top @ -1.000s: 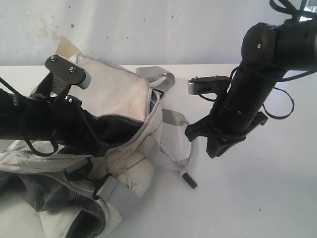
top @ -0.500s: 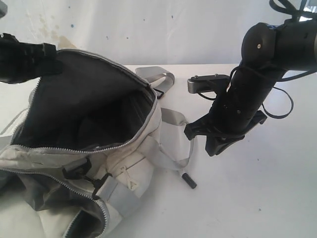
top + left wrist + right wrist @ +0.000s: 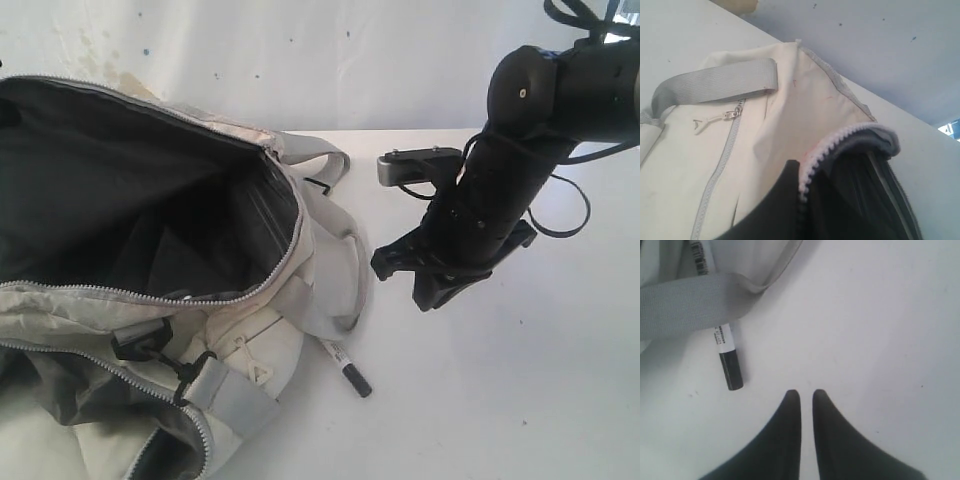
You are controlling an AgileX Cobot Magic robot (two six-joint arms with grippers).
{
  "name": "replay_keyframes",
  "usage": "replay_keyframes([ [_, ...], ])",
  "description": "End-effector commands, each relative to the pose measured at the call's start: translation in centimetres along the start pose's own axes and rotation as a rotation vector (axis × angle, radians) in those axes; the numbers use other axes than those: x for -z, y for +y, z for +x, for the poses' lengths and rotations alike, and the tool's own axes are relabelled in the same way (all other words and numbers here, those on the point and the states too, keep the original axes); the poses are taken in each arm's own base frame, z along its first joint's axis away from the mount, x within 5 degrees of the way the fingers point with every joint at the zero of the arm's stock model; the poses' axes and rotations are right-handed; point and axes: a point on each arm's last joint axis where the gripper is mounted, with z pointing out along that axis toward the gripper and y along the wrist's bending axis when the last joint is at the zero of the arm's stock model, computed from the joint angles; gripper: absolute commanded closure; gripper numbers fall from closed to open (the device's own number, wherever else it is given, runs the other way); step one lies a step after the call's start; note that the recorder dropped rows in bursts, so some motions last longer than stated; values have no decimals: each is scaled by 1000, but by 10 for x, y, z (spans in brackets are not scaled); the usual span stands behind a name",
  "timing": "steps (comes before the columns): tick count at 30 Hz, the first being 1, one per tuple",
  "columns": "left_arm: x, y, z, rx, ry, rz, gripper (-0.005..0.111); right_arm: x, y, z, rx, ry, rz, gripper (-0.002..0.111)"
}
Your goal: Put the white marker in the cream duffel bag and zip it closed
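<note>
At five o'clock of the cream fabric duffel bag (image 3: 275, 345), held agape by the clenched left gripper (image 3: 801, 191), lies the slim white black-capped marker (image 3: 345, 367), apparently awaiting pickup: the empty, near-shut right gripper (image 3: 806, 393) must open.

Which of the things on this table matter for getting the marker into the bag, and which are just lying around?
For the job:
- white marker, lying on the table beside the bag
- cream duffel bag, main zip open
- right gripper, empty, above the table near the marker

Just lying about:
- nothing loose that I can see; only the white table and the wall behind it
</note>
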Motion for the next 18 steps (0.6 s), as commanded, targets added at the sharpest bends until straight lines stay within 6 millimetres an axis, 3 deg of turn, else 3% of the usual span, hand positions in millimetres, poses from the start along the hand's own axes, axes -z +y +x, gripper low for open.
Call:
replay_keyframes([
  [1, 2, -1, -4, 37, -24, 11, 107, -1, 2, -2, 66, -32, -38, 99],
  [10, 2, -1, -4, 39, -25, 12, 107, -5, 20, -2, 145, -56, -144, 68],
  [18, 2, -1, -4, 39, -25, 12, 107, -18, 49, 4, 289, -13, -53, 66],
])
